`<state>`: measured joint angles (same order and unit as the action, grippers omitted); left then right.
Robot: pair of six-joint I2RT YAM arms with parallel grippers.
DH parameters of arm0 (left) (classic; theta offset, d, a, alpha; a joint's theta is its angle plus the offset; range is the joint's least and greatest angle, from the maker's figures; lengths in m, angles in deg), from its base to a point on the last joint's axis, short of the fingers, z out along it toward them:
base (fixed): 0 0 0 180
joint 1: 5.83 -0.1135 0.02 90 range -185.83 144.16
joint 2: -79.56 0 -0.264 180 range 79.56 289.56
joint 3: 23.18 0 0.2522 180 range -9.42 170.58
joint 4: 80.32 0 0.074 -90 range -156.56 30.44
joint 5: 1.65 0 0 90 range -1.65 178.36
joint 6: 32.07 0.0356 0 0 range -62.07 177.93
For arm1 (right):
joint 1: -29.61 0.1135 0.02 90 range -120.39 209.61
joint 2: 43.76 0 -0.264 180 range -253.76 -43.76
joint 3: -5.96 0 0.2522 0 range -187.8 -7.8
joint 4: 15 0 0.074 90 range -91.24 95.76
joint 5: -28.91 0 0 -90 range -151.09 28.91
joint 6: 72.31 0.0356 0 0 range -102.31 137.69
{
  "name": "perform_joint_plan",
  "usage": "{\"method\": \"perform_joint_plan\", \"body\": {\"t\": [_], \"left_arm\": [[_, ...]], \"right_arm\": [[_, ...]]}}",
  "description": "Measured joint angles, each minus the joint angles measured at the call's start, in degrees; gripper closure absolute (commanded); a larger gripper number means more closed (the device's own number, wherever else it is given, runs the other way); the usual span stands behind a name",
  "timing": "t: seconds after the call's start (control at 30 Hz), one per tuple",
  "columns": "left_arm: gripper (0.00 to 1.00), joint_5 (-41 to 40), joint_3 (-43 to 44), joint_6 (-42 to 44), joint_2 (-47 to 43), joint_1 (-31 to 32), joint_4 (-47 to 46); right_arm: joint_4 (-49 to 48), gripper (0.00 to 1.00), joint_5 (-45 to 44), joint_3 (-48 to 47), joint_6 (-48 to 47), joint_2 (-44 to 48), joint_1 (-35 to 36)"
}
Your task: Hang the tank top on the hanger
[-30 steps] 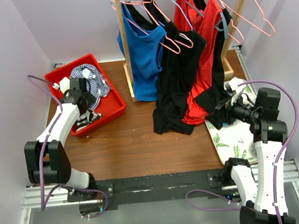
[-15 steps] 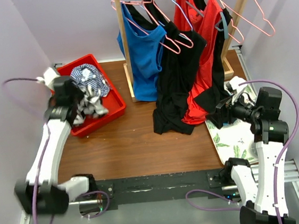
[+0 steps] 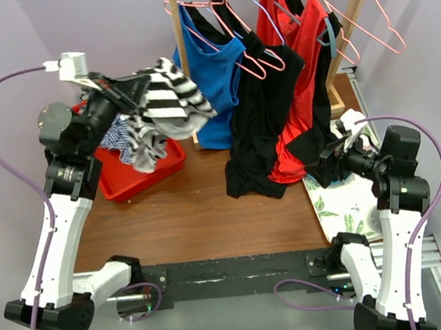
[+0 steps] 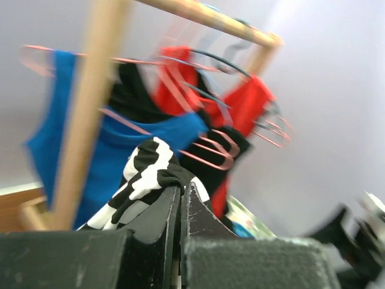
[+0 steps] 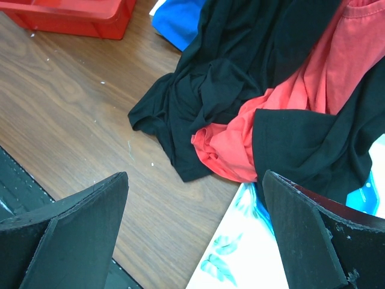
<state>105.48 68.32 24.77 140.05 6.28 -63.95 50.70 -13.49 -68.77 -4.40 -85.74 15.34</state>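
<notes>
Black-and-white stripes up at about ten o'clock: the tank top [image 3: 168,99] hangs bunched from my left end effector [image 3: 143,86], whose fingers are pinched together on a fold of it. Its lower part dangles over the red bin [image 3: 139,180], where a thin-striped garment [image 3: 119,136] lies. My right end effector [image 3: 329,166] sits at four o'clock over the worktop [image 3: 209,205], jaws wide apart, holding nothing. My read is that the step in hand is carrying the top across to the empty pink hanger [image 3: 379,22] on the rack at one o'clock. To do it well I want enough height to get the hem free of the bin and a path in front of the wooden post [image 3: 182,59] and the blue top [image 3: 211,79]. Then the right side should find a strap opening, since one pinch on a wad won't thread a wire shoulder. Snagging the hung garments is the risk.
</notes>
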Motion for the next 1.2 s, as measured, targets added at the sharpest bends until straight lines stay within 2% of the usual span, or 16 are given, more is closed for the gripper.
{"method": "perform_joint_plan", "body": {"t": [0.17,0.33,0.47,0.63,0.67,0.73,0.83,0.93,1.1,1.2], "left_arm": [[1.00,11.3,1.3,-0.8,1.0,5.6,-3.3],[1.00,18.3,-1.1,-2.8,0.3,9.6,-6.6],[1.00,20.5,-8.3,-4.0,-1.3,13.6,-8.5],[0.99,19.7,-21.1,-4.2,-1.9,19.1,-9.2],[0.85,19.5,-24.2,-4.2,-1.7,20.0,-9.4],[0.71,19.7,-30.0,-4.0,-0.9,21.3,-9.2],[0.30,21.5,-38.1,-2.5,1.8,22.5,-7.0],[0.11,21.3,-42.3,0.3,2.2,22.8,0.8],[0.05,10.5,-40.3,7.0,-5.6,22.8,13.9],[0.04,2.9,-36.6,9.1,-9.1,22.8,16.4]], "right_arm": [[1.4,0.02,0.1,-0.7,-1.4,0.0,0.0],[1.7,0.01,0.1,-1.2,-2.9,-0.4,0.0],[1.9,0.01,0.0,-1.2,-4.8,-2.2,0.0],[3.9,0.01,0.1,-1.2,-9.0,-6.3,0.0],[4.7,0.01,0.2,-1.2,-10.4,-7.1,0.0],[6.2,0.01,0.3,-1.2,-13.0,-9.1,0.2],[8.7,0.01,0.1,-1.0,-18.1,-11.8,2.1],[9.1,0.01,-0.9,0.5,-22.2,-12.9,7.8],[8.4,0.01,-5.0,4.1,-26.7,-15.8,21.6],[6.2,0.01,-7.5,4.5,-27.6,-19.8,26.9]]}}
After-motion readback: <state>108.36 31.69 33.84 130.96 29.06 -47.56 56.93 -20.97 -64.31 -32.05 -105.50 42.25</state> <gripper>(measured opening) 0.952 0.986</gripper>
